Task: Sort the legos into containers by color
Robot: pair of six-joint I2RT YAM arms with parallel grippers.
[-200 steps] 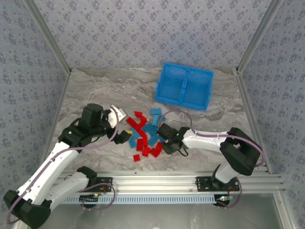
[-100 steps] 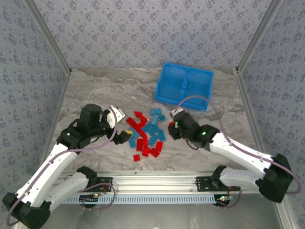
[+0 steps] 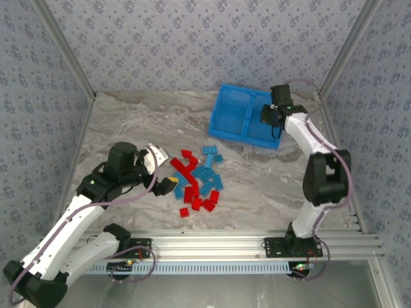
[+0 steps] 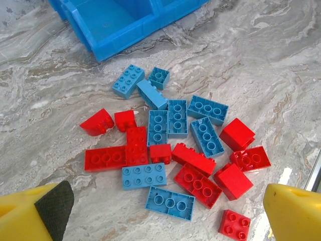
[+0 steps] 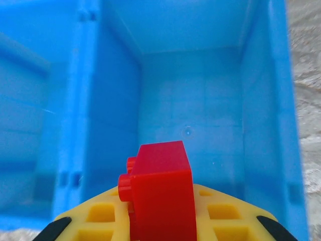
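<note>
Right claw [image 3: 270, 116]: clamping together on one red lego [image 5: 159, 193], hanging over the blue bin [image 3: 244, 136].
Held lego: sitting pinched between the yellow fingers [image 5: 100, 221], studs pointing left in the right wrist view, hanging above the floor of the right compartment [image 5: 200, 100].
Right compartment: lying directly under the held piece, with the divider [image 5: 83, 100] running along its left side in the right wrist view.
Left compartment [image 5: 25, 125]: showing just past the divider.
Bin: resting on the desk [image 3: 128, 122] toward the far right, sitting slightly skewed, holding two compartments side by side.
Left claw [image 3: 162, 169]: standing wide apart, gripping nothing, hovering at the left edge of the heap.
Left fingers [image 4: 30, 216]: framing the bottom corners of the left wrist view, staying apart from the bricks.
Remaining legos [image 4: 175, 145]: lying loose in one mixed heap on the desk, red and light blue jumbled together, several touching or leaning on each other, only a few showing studs up.
Heap position: sitting mid-desk, between the left claw and the bin, near the bin's front wall but not touching it.
Stray red piece [image 3: 184, 212]: lying just apart from the heap, on the side toward the arm bases.
</note>
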